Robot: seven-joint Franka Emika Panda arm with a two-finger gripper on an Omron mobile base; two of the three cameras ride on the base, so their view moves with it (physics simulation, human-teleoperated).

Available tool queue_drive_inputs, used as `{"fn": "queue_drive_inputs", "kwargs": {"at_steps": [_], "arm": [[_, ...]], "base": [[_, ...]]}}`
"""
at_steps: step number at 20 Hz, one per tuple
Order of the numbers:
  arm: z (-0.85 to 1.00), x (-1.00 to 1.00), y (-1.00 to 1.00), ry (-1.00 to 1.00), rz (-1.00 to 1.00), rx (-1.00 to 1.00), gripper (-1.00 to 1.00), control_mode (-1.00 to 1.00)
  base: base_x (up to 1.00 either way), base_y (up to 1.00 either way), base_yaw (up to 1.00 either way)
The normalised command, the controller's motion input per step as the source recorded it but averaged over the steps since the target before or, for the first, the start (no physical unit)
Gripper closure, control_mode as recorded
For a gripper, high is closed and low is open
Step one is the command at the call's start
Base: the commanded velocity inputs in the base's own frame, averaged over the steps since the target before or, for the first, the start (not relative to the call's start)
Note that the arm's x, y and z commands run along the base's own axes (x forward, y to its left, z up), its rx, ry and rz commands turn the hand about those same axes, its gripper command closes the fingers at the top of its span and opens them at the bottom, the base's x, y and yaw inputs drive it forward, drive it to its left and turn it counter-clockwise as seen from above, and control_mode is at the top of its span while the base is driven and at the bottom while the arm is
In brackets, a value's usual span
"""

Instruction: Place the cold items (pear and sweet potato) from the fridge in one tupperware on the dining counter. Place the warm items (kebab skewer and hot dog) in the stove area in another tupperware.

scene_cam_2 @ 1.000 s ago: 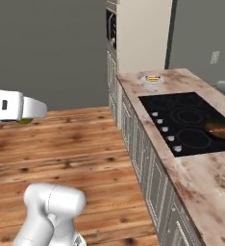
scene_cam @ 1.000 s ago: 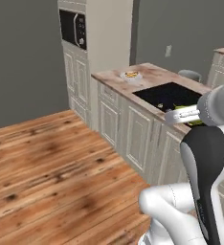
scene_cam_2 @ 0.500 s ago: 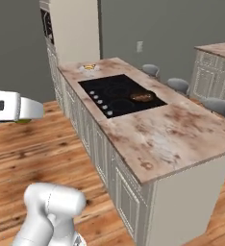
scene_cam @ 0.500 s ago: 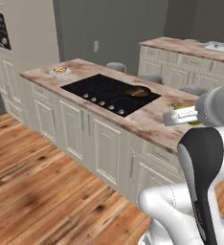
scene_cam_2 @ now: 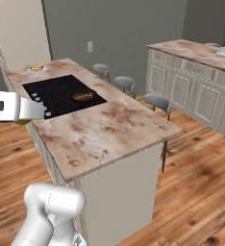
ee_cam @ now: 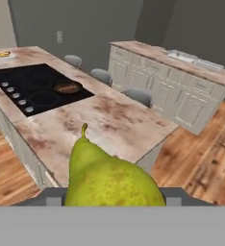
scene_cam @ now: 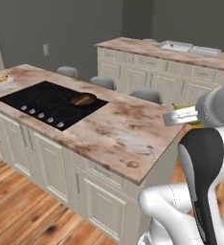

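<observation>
A yellow-green pear [ee_cam: 109,178] sits stem-up at the bottom of the hand view, and my gripper [scene_cam: 181,115] is shut on it, held in the air off the island's near right corner. A sliver of the pear [scene_cam_2: 22,122] shows under the hand in the right base view. Two pale shallow containers [scene_cam: 176,45] [scene_cam: 205,50], likely the tupperware, rest on the far counter [scene_cam: 133,47]. A brown food item [scene_cam: 83,99] lies on the black cooktop [scene_cam: 47,103]; a small plate with yellowish food [scene_cam: 0,79] stands at the island's far left. The sweet potato is out of view.
The marble-topped island [scene_cam: 128,129] with white cabinets stands close in front. Grey stools [scene_cam: 104,82] [scene_cam: 147,95] line its far side. Wood floor [scene_cam_2: 201,178] runs between the island and the far counter.
The whole picture has swung as the base drove: microwave and tall cabinets left the frame, while the island's end and the far counter came in. The pear stays in my gripper.
</observation>
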Motion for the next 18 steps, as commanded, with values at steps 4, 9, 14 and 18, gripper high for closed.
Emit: {"fn": "queue_drive_inputs", "kwargs": {"at_steps": [4,9,14,18], "arm": [[0.0,0.0,0.0,0.0,0.0,0.0,1.0,1.0],[0.0,0.0,0.0,0.0,0.0,0.0,1.0,1.0],[0.0,0.0,0.0,0.0,0.0,0.0,1.0,1.0],[0.0,0.0,0.0,0.0,0.0,0.0,1.0,1.0]], "base": [[0.35,-1.0,-0.23],[0.38,-1.0,-0.23],[0.43,-1.0,-0.2],[0.32,-1.0,-0.22]]}}
